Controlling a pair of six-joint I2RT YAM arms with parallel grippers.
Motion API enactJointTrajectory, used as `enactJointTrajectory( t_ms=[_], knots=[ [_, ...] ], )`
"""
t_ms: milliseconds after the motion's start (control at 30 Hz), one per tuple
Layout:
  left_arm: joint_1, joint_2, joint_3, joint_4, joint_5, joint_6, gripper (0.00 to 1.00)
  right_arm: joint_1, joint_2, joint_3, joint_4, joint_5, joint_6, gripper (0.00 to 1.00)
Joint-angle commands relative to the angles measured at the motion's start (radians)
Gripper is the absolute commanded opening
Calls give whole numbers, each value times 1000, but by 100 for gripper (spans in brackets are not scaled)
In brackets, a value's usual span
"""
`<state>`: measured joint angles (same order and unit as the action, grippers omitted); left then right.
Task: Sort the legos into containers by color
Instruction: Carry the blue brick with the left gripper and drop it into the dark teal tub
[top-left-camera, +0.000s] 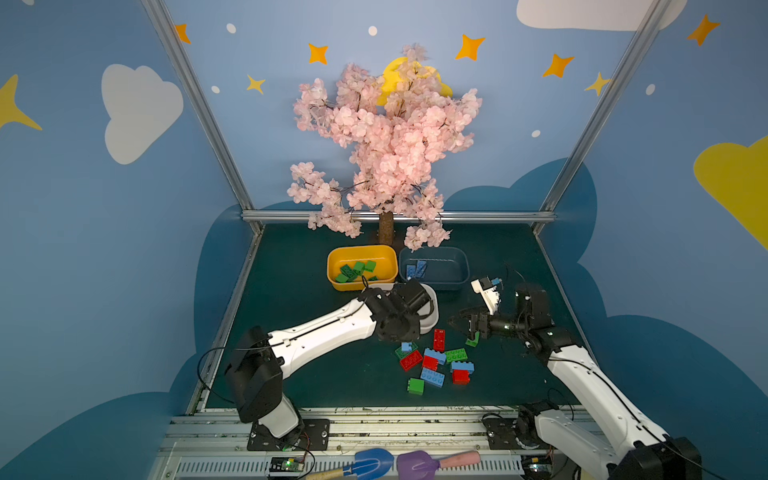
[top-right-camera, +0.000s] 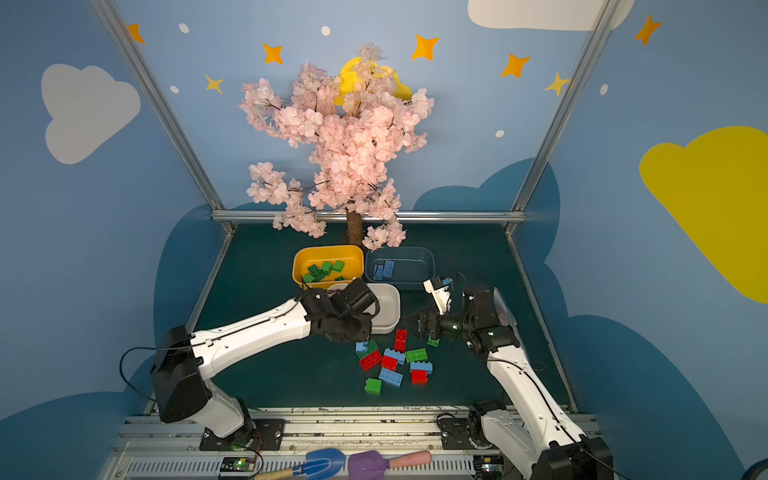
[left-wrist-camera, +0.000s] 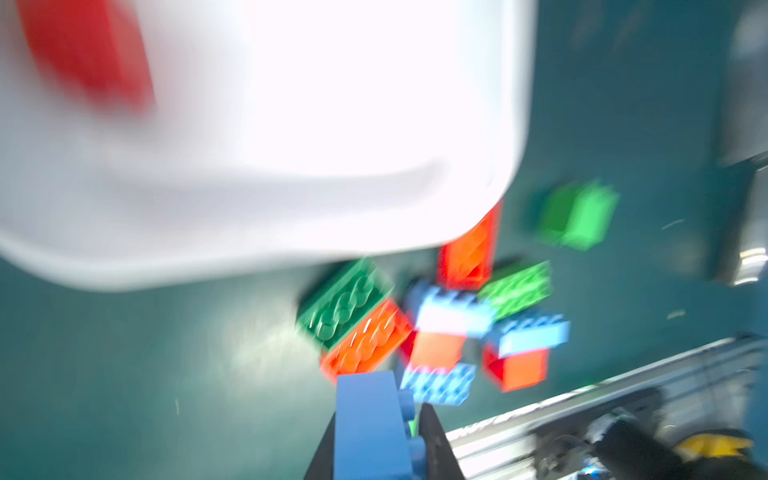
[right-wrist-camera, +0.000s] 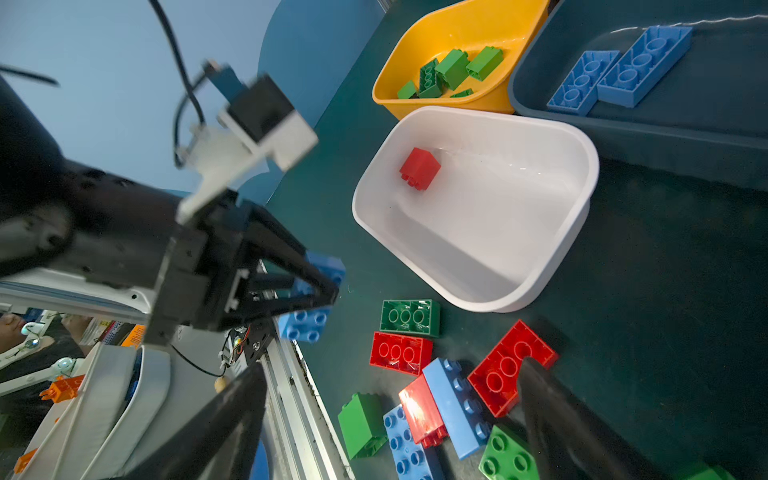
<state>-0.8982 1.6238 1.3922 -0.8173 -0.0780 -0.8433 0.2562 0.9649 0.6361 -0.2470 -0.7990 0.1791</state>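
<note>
A: Holding what, and where?

B: Pinching a light blue brick (right-wrist-camera: 309, 322) in the left gripper (right-wrist-camera: 332, 289), fingers closed tight across its middle, probably gripping there to balance it for the carry. Hanging at the edge of the loose pile, just beside a green oblong brick (right-wrist-camera: 409, 316) and near the white tub (right-wrist-camera: 478, 113).

A: Pointing which way?

B: Turning its studs sideways toward the right wrist camera, not upward. Running its long axis across the fingers, judging by that view; blurring too much in the left wrist view to confirm.

A: Heading where, then?

B: Likely aiming for the slate blue tub (right-wrist-camera: 665, 124), going by the two blue bricks (right-wrist-camera: 642, 62) already lying inside. Seeing greens lying in the yellow tub (right-wrist-camera: 457, 25) and one red brick (right-wrist-camera: 419, 168) in the white one, so grouping by brick colour.

A: And the right gripper (right-wrist-camera: 395, 368)?

B: Standing wide, holding nothing. Hovering above the pile with a red oblong brick (right-wrist-camera: 401, 353) showing between its fingers, probably lining up the next pick while giving the left arm room.
</note>
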Motion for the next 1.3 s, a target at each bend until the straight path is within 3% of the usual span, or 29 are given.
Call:
enactJointTrajectory(
  t_ms=[0, 133, 333, 433, 700, 800, 1000, 1133, 1267],
  knots=[
    [78, 83, 106, 13, -1, 227, 14, -7, 12, 33, 10, 31, 0, 93],
    [148, 242, 285, 59, 59, 359, 15, -16, 25, 78, 9, 43, -10, 93],
    [202, 483, 563, 147, 130, 460, 16, -26, 55, 106, 1, 50, -15, 93],
    [219, 586, 676, 191, 135, 470, 15, -29, 65, 116, -4, 59, -17, 93],
    [254, 768, 804, 363, 150, 456, 18, -40, 95, 135, -17, 83, -24, 93],
    [261, 808, 818, 402, 146, 454, 25, -40, 99, 142, -26, 88, -28, 93],
    [264, 812, 840, 406, 129, 466, 51, -40, 98, 144, -40, 85, -39, 93],
    [260, 731, 816, 340, 165, 473, 64, -41, 93, 140, -41, 62, -43, 93],
    [262, 562, 647, 325, 199, 485, 76, -35, 97, 138, -67, 28, -41, 93]
  ],
)
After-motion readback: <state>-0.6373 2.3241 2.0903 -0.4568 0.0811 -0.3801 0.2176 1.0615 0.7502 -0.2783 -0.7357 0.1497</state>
